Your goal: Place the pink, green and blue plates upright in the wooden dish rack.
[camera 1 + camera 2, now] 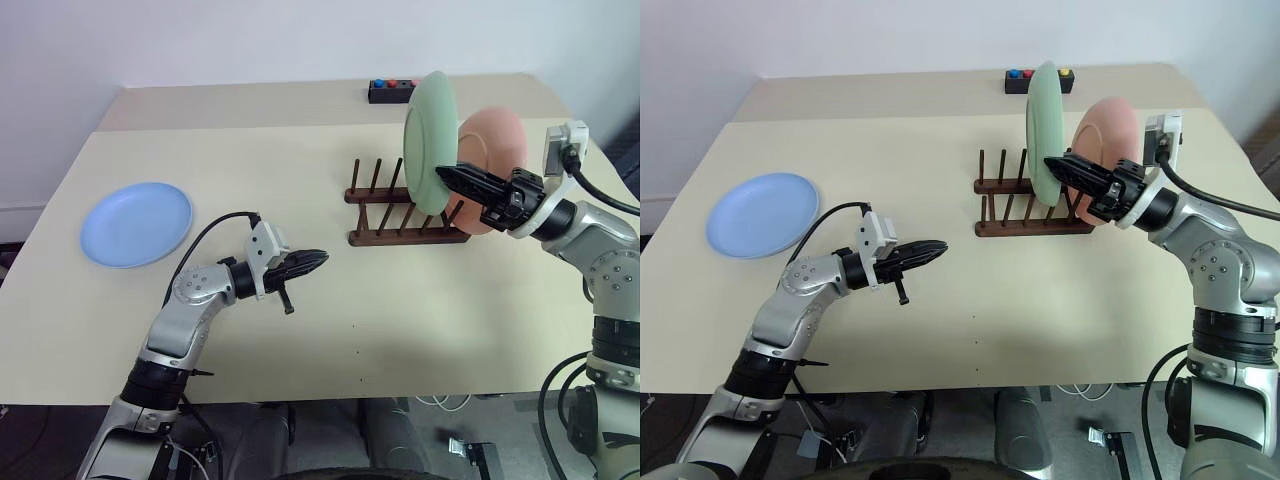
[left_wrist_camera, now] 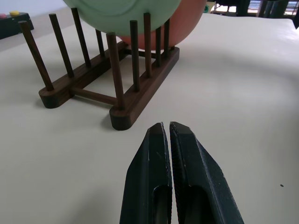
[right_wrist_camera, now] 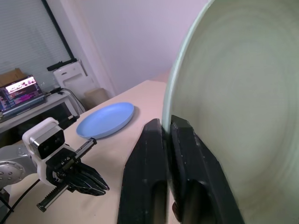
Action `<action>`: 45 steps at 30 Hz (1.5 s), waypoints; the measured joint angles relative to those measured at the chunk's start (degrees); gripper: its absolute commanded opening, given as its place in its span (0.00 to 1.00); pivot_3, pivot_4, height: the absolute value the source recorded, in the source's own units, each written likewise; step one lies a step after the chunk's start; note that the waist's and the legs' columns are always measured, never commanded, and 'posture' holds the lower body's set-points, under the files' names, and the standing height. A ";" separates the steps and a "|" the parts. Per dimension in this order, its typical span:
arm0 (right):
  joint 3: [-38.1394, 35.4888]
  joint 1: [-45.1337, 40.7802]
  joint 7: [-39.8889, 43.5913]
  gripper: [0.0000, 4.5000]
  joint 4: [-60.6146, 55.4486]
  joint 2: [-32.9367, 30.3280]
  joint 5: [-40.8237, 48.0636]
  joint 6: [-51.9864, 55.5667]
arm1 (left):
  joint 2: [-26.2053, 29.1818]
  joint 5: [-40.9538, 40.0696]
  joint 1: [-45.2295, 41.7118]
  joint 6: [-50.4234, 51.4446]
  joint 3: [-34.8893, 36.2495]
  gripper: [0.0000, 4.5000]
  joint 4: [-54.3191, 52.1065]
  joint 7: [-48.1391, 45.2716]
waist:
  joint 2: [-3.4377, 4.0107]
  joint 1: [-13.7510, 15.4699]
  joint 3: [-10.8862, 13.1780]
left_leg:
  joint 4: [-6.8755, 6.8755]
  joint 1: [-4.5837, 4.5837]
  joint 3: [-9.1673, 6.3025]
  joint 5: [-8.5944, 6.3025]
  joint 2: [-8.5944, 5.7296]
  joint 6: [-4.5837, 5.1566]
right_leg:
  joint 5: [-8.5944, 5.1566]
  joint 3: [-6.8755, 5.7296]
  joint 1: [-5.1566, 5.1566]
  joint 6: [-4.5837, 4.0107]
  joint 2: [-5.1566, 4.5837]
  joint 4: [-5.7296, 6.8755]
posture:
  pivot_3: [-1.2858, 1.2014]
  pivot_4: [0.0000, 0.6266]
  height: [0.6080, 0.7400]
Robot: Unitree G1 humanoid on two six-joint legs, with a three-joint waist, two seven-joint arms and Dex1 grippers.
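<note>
The pale green plate [image 1: 430, 140] is held upright just above its place in the dark wooden dish rack [image 1: 400, 237]. My right gripper [image 1: 443, 172] is shut on its near rim; the right wrist view shows the rim [image 3: 164, 112] running down between the two fingers. Just to the right of it, the pink plate [image 1: 497, 150] stands upright in the rack. The blue plate [image 1: 136, 223] lies flat on the table at the far left. My left gripper [image 1: 320, 260] hovers shut and empty over the table's middle, pointing toward the rack [image 2: 126, 112].
A black box with coloured buttons [image 1: 392, 91] sits at the table's far edge behind the rack. Several rack slots to the left of the green plate stand free. Open tabletop lies between the blue plate and the rack.
</note>
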 measured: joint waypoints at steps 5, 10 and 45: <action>-0.02 0.01 -0.33 0.95 -0.01 0.00 -0.26 -0.34 | -0.05 0.01 0.00 0.02 -0.02 0.03 0.00 -0.02 | 0.00 0.00 0.00 | 0.00 0.00 0.00 0.00 0.00 0.00 | 0.00 0.00 0.00 0.00 0.00 0.00 | 0.52 0.24 1.00; -0.03 0.01 -0.57 0.95 -0.05 0.00 -1.25 -1.60 | -0.05 0.01 0.00 0.02 -0.02 0.03 0.00 -0.04 | 0.00 0.01 0.00 | 0.00 0.00 0.00 0.00 0.00 0.00 | 0.00 0.00 0.00 0.00 0.00 0.00 | 0.52 0.24 1.00; 17.55 2.22 0.79 0.96 -23.87 -9.56 -29.85 -23.91 | 2.32 -0.22 -6.56 3.66 14.16 0.99 6.83 15.00 | -0.12 -0.22 0.02 | 0.00 -0.03 0.00 0.00 0.02 -0.01 | 0.00 -0.01 -0.10 0.01 0.00 0.01 | 0.52 0.24 1.00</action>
